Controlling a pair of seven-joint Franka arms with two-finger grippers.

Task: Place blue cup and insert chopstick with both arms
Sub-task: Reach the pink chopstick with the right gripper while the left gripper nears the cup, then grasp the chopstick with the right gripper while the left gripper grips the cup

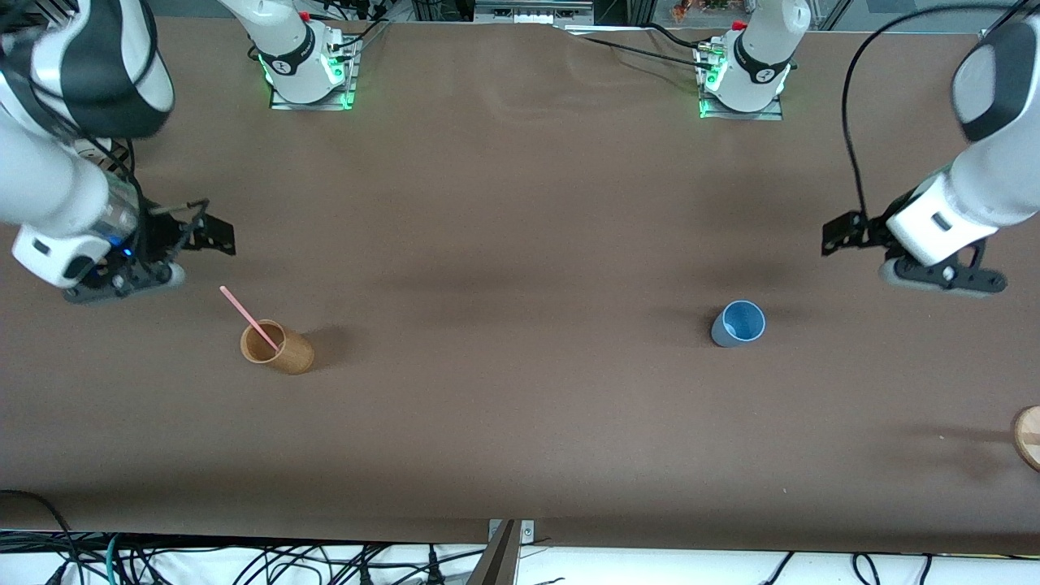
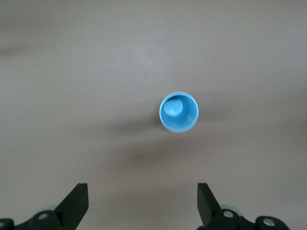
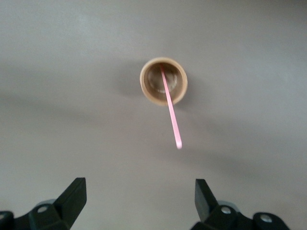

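The blue cup (image 1: pixel 738 323) stands upright on the brown table toward the left arm's end; the left wrist view looks down into it (image 2: pixel 178 111). The pale-pink chopstick (image 1: pixel 248 317) leans in a tan wooden cup (image 1: pixel 276 347) toward the right arm's end; both also show in the right wrist view, the chopstick (image 3: pixel 171 110) in the cup (image 3: pixel 163 81). My left gripper (image 1: pixel 942 276) (image 2: pixel 143 203) is open and empty, up over bare table beside the blue cup. My right gripper (image 1: pixel 122 280) (image 3: pixel 139 199) is open and empty, over bare table beside the tan cup.
A round wooden disc (image 1: pixel 1028 436) lies at the table's edge at the left arm's end, nearer the front camera than the blue cup. The two arm bases (image 1: pixel 309 69) (image 1: pixel 743 77) stand along the table's back edge.
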